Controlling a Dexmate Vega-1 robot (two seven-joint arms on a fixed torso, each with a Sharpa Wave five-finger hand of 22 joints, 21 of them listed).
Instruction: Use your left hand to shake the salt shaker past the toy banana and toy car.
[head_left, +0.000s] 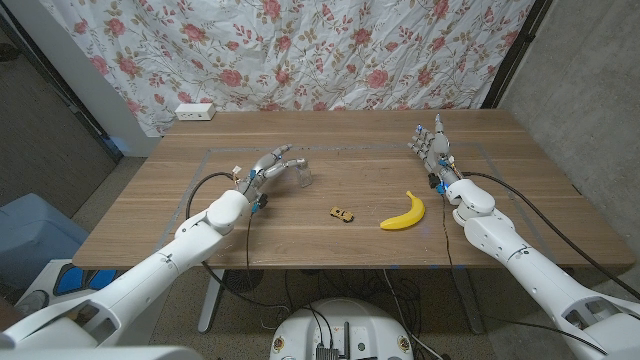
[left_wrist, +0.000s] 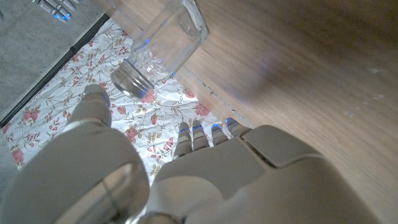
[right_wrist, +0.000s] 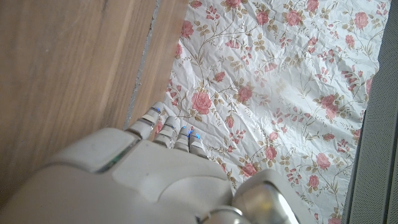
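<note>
In the lower middle of the head view, a small toy car (head_left: 342, 213) lies on the wooden table (head_left: 150, 215), and a yellow toy banana (head_left: 404, 213) lies to its right, near it but apart. Both are to the right of the left hand (head_left: 270, 170) and below it in the frame. A white power strip (head_left: 195, 112) sits at the upper left edge of the table, in front of a flowered curtain (head_left: 340, 50).

The salt shaker (head_left: 298, 176) stands left of centre in the head view, at the tips of the left hand. It is clear glass with a metal cap (left_wrist: 130, 79); in the left wrist view its cap points toward the curtain. The fingers (left_wrist: 202, 134) do not grip it; they reach toward it, close together.

The right hand (head_left: 432, 145) is at the upper right, fingers up and a little apart, holding nothing.
</note>
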